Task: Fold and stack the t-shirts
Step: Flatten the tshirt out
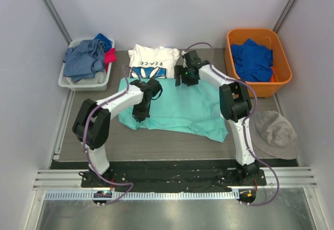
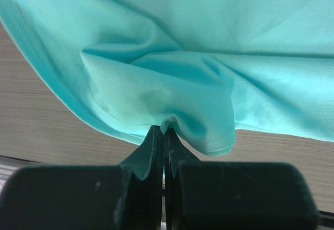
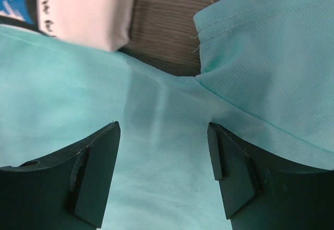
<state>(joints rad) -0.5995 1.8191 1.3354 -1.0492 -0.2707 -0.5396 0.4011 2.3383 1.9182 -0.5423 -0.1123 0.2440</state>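
A mint-teal t-shirt [image 1: 180, 107] lies spread across the middle of the table. Behind it sits a folded white t-shirt [image 1: 152, 61] printed "PEACE" with blue petals. My left gripper [image 1: 140, 116] is at the teal shirt's near left part, shut on a pinch of its fabric [image 2: 167, 121], which bunches up at the fingertips. My right gripper [image 1: 183, 79] hovers over the teal shirt's far edge by the white shirt, open, its fingers [image 3: 94, 172] wide apart above flat teal cloth [image 3: 162, 152] with nothing between them. A corner of the white shirt [image 3: 83, 11] shows in the right wrist view.
A white basket [image 1: 73, 83] of grey-blue and red clothes stands at the back left. An orange bin [image 1: 282, 73] with a royal blue garment [image 1: 253, 59] stands at the back right. A grey hat [image 1: 274, 132] lies on the table's right side.
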